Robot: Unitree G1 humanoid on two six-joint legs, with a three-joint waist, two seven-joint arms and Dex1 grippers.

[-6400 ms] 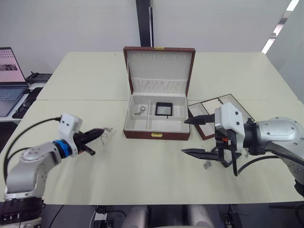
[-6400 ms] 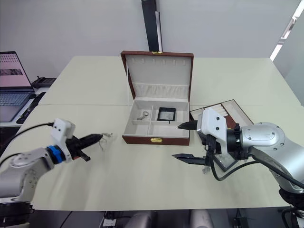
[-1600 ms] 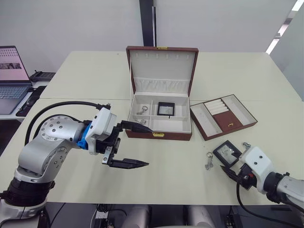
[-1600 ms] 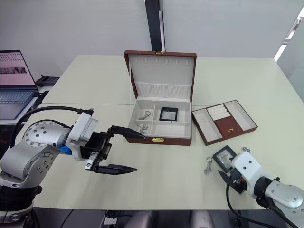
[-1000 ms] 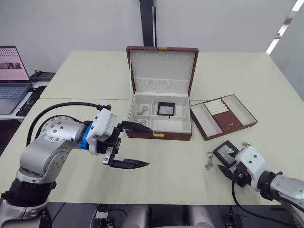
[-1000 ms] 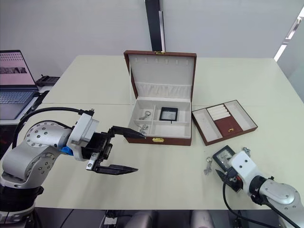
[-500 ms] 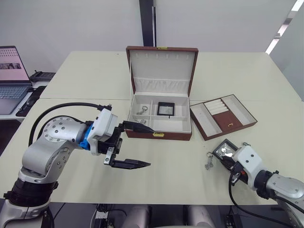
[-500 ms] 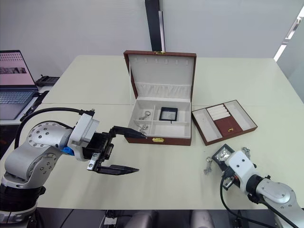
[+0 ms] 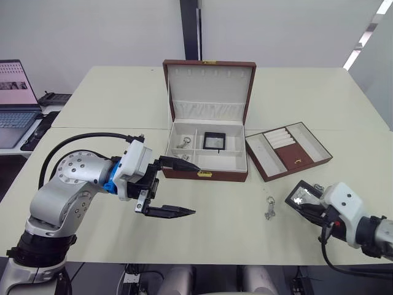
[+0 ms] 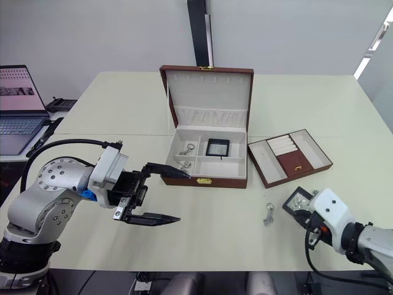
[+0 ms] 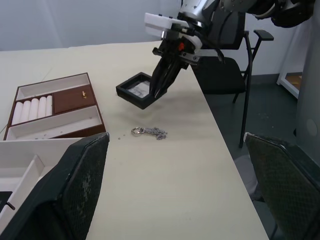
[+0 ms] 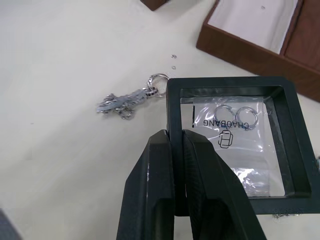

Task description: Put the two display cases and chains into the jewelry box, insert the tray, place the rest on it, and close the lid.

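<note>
The jewelry box (image 9: pixel 203 174) stands open at mid-table, its lid (image 9: pixel 209 86) upright. One display case (image 9: pixel 213 141) lies in a back compartment, with chains (image 9: pixel 182 143) in the left compartments. My right gripper (image 12: pixel 176 136) is shut on the edge of the other display case (image 9: pixel 300 195), holding it tilted just above the table at the front right. A silver trinket (image 9: pixel 269 208) lies on the table left of it, and another (image 9: pixel 317 187) is just behind it. The tray (image 9: pixel 293 153) sits right of the box. My left gripper (image 9: pixel 194 189) hangs open in front of the box's left corner, holding nothing.
A laptop (image 9: pixel 13 104) sits on a side desk at the far left. A dark chair stands beyond the table's right edge. The table (image 9: pixel 221 236) has bare surface in front of the box between the two arms.
My right gripper has shut on the display case's edge and carried it off the table, a little to the right. The left arm has risen and moved toward the box, its gripper now open.
</note>
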